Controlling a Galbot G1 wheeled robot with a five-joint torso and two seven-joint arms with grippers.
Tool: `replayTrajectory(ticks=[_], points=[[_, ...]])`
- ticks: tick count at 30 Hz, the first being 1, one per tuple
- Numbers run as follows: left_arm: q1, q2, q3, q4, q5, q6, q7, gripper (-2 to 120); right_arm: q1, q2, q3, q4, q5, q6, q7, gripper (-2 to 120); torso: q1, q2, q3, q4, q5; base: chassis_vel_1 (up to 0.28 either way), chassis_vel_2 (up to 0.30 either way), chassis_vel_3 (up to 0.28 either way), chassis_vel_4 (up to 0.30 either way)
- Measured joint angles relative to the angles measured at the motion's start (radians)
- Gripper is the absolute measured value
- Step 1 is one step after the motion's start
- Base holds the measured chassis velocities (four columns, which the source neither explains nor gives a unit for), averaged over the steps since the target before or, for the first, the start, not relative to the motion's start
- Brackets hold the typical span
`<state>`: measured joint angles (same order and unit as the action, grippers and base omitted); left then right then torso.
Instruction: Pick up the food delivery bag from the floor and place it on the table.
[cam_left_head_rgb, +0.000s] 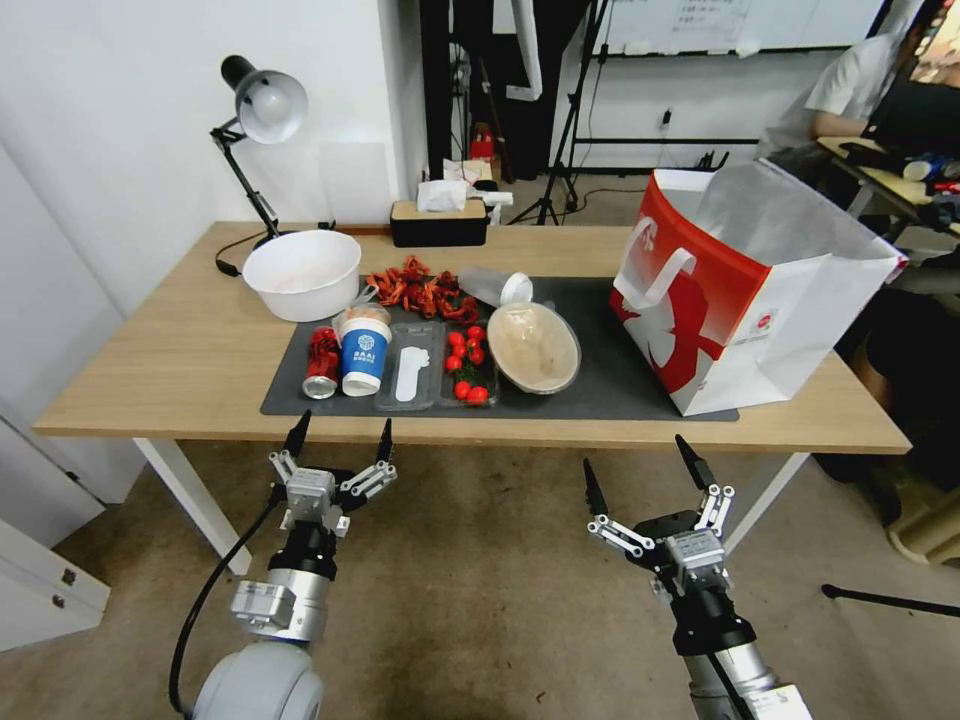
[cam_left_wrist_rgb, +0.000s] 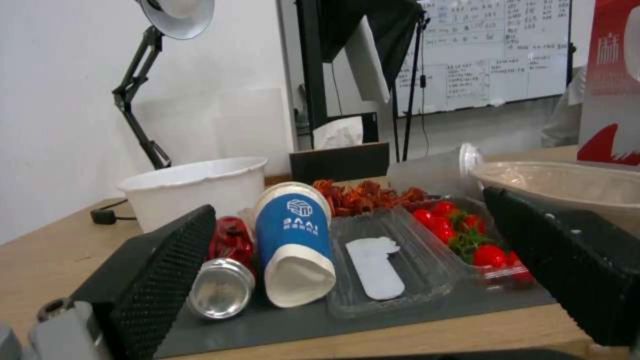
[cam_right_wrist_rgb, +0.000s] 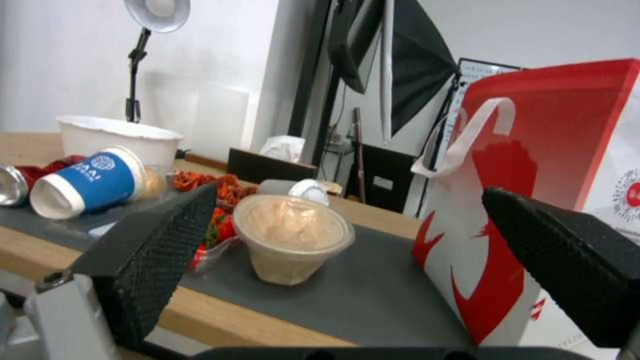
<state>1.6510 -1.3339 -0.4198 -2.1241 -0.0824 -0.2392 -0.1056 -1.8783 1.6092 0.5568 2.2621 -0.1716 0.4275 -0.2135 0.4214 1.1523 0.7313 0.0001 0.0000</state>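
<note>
On the right end of the light-wood rectangular table (cam_left_head_rgb: 150, 350) w/ white slanted legs, the large boxy red-and-white food delivery bag (cam_left_head_rgb: 740, 300) w/ white strap handles stands upright, its base partly on the dark grey mat (cam_left_head_rgb: 600, 385) & close to the front edge. Below that edge, over open mottled brownish-grey floor (cam_left_head_rgb: 480, 600), the left gripper (cam_left_head_rgb: 340, 437) & right gripper (cam_left_head_rgb: 640, 475) hover w/ textured black fingers spread wide, both empty, well apart. Mid-mat clutter: blue paper cup (cam_left_head_rgb: 364, 356), 2 bowls, clear plastic tray.
</note>
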Motion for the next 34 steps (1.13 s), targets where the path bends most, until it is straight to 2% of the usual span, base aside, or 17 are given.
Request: replayTrajectory(ticks=[34], points=[[-0.009, -0.001, -0.002, 0.026, 0.012, -0.028, 0.007, 100, 0.007, -0.001, 0.002, 0.035, 0.025, -0.012, -0.008, 100, 0.000, 0.000, 0.000, 0.0000, 0.0000, 0.000, 0.000, 0.000, 0.000]])
